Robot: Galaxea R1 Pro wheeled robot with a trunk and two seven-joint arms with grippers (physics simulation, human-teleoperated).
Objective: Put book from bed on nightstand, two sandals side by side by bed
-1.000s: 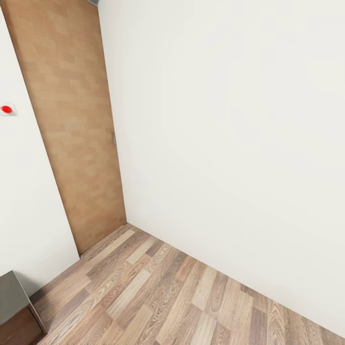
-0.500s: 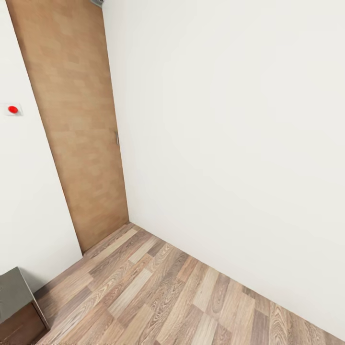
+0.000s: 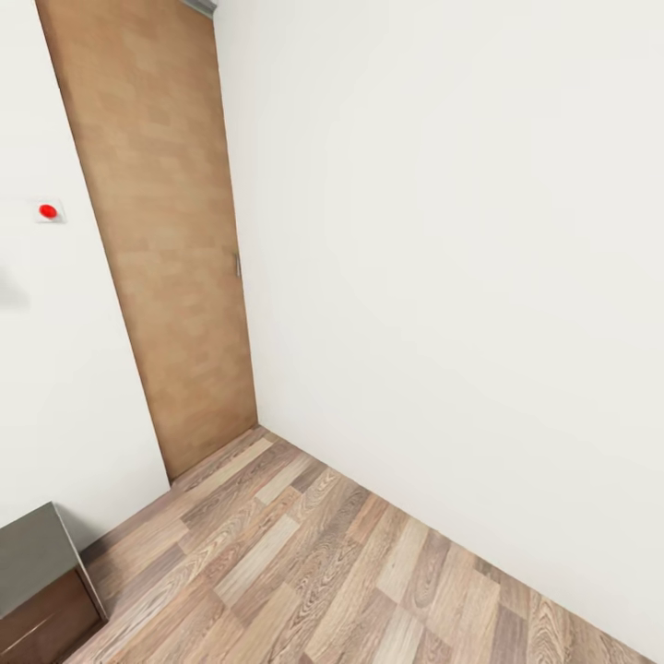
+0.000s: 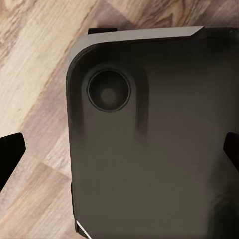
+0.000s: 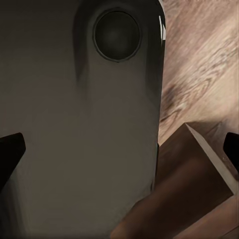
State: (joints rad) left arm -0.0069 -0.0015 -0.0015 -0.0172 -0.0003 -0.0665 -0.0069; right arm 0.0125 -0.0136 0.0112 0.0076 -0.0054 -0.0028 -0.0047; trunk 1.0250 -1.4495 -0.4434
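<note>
Head view: corner of white walls (image 3: 443, 231), wooden door (image 3: 166, 240), plank floor (image 3: 304, 563), red wall button (image 3: 48, 211). Dark-brown nightstand (image 3: 41, 581) sits by the left wall, lower left. Both wrist views: dark robot base panel (image 4: 159, 139) between black fingertips (image 4: 9, 154), set wide apart, holding nothing. Right wrist view also catches a brown cabinet corner (image 5: 189, 189).

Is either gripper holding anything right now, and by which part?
Nothing is held. The left gripper and right gripper both have fingers spread wide, with nothing gripped between them.
</note>
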